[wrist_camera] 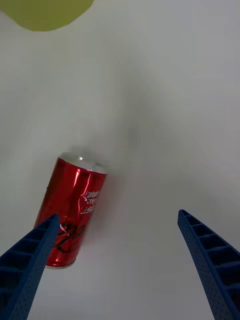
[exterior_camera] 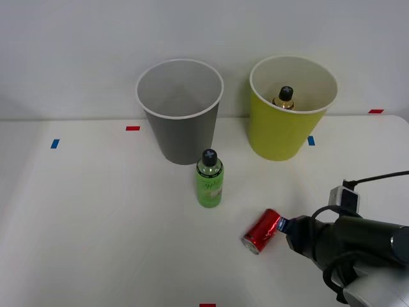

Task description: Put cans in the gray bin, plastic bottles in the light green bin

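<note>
Table [exterior_camera: 96, 211], white, is seen from the front with two tapered bins standing at its far side. The gray bin [exterior_camera: 182, 131] is placed to the left and the light green bin [exterior_camera: 284, 131] to the right, close beside each other. A black-capped bottle with a gold neck [exterior_camera: 284, 97] is seen upright inside the light green bin. A green bottle [exterior_camera: 209, 179] is stood upright just in front of the gray bin. The red can [exterior_camera: 262, 231] is laid on its side on the table, nearer the robot. The right gripper [exterior_camera: 289, 225] is held close to the can's right end; contact there cannot be judged with certainty. In the wrist view the blue ribbed fingers [wrist_camera: 210, 260] are spread wide, nothing is gripped, and the can [wrist_camera: 72, 210] is lying beside one finger.
</note>
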`<state>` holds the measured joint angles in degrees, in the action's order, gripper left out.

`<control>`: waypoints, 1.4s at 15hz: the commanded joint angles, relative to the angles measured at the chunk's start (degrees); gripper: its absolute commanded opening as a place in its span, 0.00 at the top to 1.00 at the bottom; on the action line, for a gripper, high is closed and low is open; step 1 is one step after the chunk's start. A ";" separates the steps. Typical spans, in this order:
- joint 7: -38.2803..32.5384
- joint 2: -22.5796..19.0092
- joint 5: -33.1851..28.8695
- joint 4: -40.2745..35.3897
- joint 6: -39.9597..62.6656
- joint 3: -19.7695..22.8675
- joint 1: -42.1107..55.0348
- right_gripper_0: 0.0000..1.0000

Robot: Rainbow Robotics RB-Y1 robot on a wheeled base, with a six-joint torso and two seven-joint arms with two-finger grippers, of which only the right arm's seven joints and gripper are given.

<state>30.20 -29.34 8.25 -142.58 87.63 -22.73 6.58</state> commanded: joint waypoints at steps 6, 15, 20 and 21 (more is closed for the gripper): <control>-21.59 1.30 8.54 7.58 0.09 -1.09 -9.31 0.19; -21.67 2.45 5.55 13.82 7.82 -3.64 -15.37 0.19; -22.11 3.06 6.96 16.28 8.61 -4.43 -17.31 0.19; -22.11 3.77 6.87 17.51 8.61 -4.60 -18.10 0.19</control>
<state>8.06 -26.22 15.15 -126.23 96.29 -27.07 -10.71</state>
